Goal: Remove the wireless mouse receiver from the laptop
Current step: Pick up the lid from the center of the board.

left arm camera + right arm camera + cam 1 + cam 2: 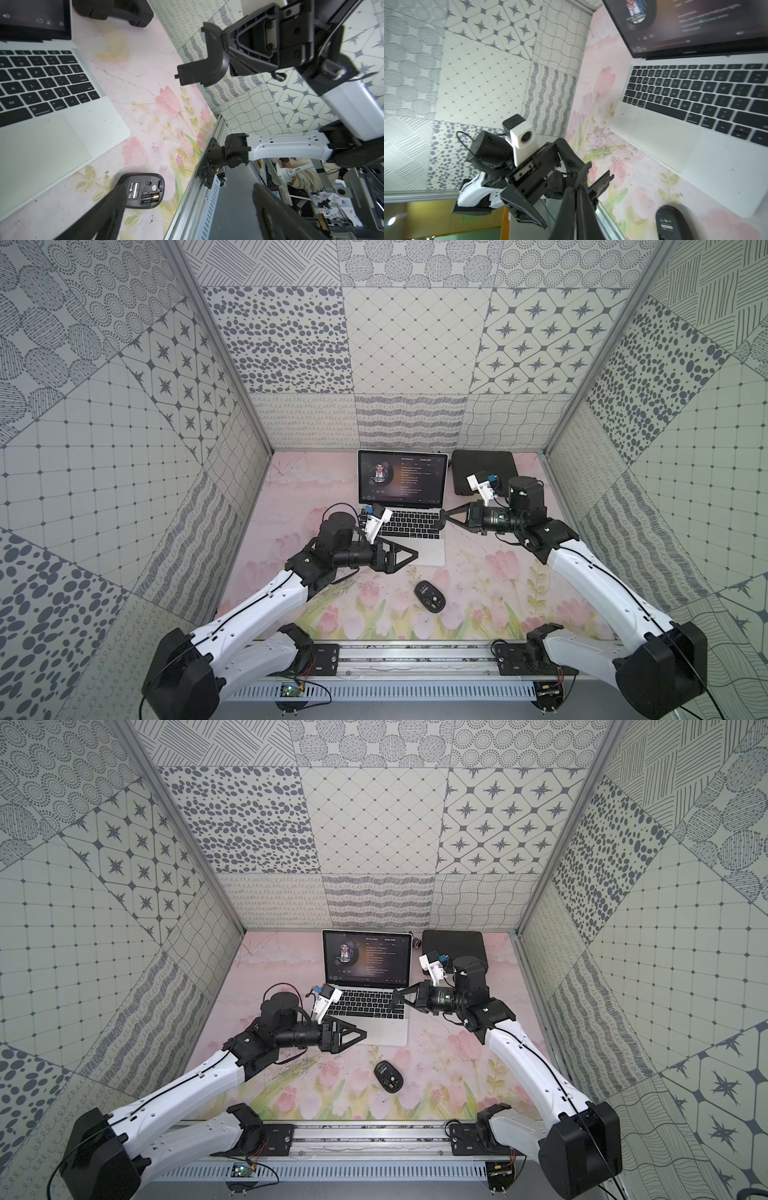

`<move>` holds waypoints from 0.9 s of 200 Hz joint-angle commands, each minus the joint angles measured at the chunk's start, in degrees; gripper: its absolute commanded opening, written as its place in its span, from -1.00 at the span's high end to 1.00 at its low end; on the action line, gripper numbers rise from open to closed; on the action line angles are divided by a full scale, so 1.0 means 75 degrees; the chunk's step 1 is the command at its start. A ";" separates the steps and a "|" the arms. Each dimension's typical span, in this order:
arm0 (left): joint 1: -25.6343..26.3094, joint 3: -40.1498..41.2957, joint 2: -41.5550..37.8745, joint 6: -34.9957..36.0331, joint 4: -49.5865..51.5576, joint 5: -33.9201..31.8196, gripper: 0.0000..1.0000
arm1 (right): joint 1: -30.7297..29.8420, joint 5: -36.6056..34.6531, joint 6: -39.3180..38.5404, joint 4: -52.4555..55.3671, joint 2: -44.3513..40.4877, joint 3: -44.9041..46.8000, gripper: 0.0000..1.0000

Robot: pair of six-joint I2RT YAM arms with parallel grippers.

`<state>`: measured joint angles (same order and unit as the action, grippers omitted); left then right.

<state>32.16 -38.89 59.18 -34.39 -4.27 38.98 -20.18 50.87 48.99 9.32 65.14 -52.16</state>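
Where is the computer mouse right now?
In a top view the mouse lies upside down on the flowery table, near the middle. It sits just in front of the laptop, by its right front corner.

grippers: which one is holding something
The right gripper, shut on the curved black shell piece; the left gripper is wide open and empty.

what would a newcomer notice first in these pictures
The open laptop stands at the back of the flowered table, its screen lit with a round portrait. By its right-hand edge, the right gripper is shut on a curved black shell piece, held above the table. Nearer the front, a black mouse lies belly up with its battery showing.
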 commanded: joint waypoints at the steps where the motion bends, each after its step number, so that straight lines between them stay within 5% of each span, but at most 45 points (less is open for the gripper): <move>1: -0.0306 -0.0208 0.0076 -0.1383 -0.2257 0.1897 -0.99 | -0.0014 0.1015 0.2253 -0.3251 -0.0339 0.0206 1.00; 58: -0.0350 -0.0580 0.0582 -0.2996 -0.4214 0.2402 -0.94 | -0.0580 0.0835 0.4259 -0.5478 -0.0563 0.0286 1.00; 108: -0.0352 -0.0392 0.0432 -0.3918 -0.5785 0.2359 -0.86 | -0.0670 0.0735 0.4513 -0.5574 -0.0761 0.0354 1.00; 180: -0.0354 -0.0527 0.0579 -0.4743 -0.6758 0.2344 -0.42 | -0.1155 0.0484 0.4459 -0.5547 -0.0748 0.0401 1.00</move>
<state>30.26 -42.09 63.66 -64.60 -44.47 54.50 -27.42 55.44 82.41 -29.58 60.29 -48.93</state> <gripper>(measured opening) 0.715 0.074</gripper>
